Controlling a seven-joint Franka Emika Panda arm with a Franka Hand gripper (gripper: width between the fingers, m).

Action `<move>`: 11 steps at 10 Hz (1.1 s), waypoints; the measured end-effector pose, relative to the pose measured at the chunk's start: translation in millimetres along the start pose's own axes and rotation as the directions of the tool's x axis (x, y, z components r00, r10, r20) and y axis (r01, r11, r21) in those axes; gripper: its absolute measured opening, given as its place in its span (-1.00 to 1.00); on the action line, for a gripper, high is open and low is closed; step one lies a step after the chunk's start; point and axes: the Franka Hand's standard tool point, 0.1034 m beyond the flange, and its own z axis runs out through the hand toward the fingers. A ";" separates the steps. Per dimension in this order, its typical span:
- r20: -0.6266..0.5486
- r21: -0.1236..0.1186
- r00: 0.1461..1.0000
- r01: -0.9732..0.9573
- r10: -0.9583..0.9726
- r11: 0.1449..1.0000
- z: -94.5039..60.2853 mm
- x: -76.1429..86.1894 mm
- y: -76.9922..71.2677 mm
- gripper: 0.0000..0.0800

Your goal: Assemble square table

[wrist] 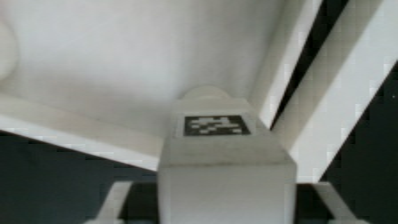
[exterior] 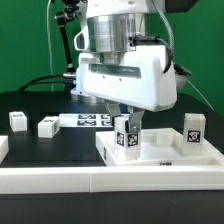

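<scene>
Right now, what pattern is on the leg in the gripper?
White leg with a black-and-white checkered tag; clearest in the wrist view.

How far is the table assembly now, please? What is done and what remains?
Done, it seems: a corner leg stands upright on the square slab. In hand: the gripper is closed on a second leg over the slab. Left: two loose legs lie on the table.
</scene>
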 end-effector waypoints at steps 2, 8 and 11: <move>0.001 0.000 0.999 0.046 -0.046 0.999 0.2 -0.9 -0.4 0.14; 0.002 -0.002 0.925 0.380 -0.380 0.925 1.2 -9.5 -4.3 0.62; -0.012 -0.046 0.785 0.619 -0.620 0.784 0.2 -11.8 -7.0 0.62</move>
